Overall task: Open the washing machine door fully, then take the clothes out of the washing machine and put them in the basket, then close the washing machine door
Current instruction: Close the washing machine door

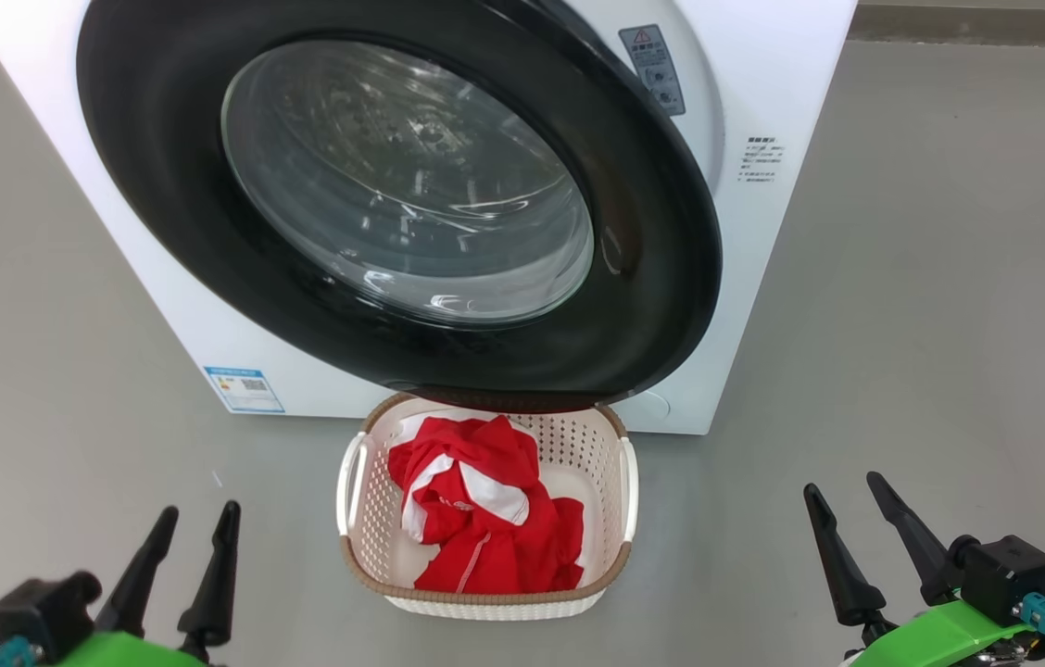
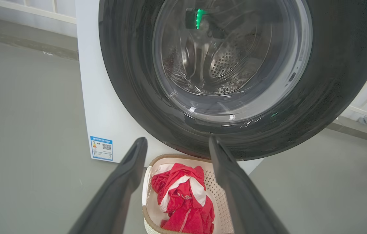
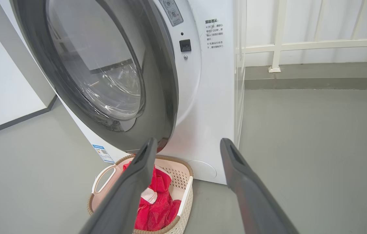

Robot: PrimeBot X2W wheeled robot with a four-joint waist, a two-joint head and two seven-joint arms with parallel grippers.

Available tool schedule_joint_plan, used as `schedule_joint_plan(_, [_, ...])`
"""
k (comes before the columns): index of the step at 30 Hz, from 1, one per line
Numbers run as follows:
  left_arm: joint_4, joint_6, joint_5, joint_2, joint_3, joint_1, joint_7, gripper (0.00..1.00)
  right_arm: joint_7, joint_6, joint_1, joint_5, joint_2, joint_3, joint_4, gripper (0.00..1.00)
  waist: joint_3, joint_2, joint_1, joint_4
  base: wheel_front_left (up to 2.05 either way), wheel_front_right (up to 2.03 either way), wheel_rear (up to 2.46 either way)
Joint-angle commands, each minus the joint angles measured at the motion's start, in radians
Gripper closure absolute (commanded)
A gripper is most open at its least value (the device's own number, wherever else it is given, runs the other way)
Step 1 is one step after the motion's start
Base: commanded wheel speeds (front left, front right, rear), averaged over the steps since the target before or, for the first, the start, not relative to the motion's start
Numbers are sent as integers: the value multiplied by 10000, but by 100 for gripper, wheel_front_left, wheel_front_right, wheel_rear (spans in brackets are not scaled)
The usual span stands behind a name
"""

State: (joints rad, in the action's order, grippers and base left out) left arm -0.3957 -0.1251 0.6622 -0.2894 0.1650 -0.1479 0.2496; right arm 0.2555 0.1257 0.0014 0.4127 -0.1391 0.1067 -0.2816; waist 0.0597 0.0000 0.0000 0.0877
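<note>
The washing machine door (image 1: 407, 181), black-rimmed with a glass bowl, stands slightly ajar over the front of the white washing machine (image 1: 763, 93). In the right wrist view a gap shows along the door's (image 3: 99, 65) right edge. Red and white clothes (image 1: 485, 519) lie in the cream basket (image 1: 485, 597), which sits on the floor under the door's lower rim. My left gripper (image 1: 201, 508) is open and holds nothing, low at the left, short of the basket. My right gripper (image 1: 841, 483) is open too, with nothing in it, low at the right. Through the glass (image 2: 232, 58) I see the steel drum.
Grey floor lies on both sides of the machine. A blue label (image 1: 245, 389) marks the machine's lower left front. A white railing (image 3: 278, 45) runs behind the machine on its right side.
</note>
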Motion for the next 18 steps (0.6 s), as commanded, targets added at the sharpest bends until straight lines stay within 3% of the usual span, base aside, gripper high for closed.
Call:
schedule_joint_plan(1, [385,-56,-482,-125,-657,44,121,0,63,50,9,44,-153,138,231,0,-39,0,0,-41,0,0,0])
schedule_joint_plan(9, [1220,-56,-2070,672,-1775,1013,122,0,63,50,242,22,-110,-37,302,0,-246,0,0,-237,0,0,0])
schedule_joint_plan(18, [1763,-56,-2957,1138,-2366,1777,122,0,63,50,561,16,-66,-248,354,0,-401,0,0,-374,0,0,0])
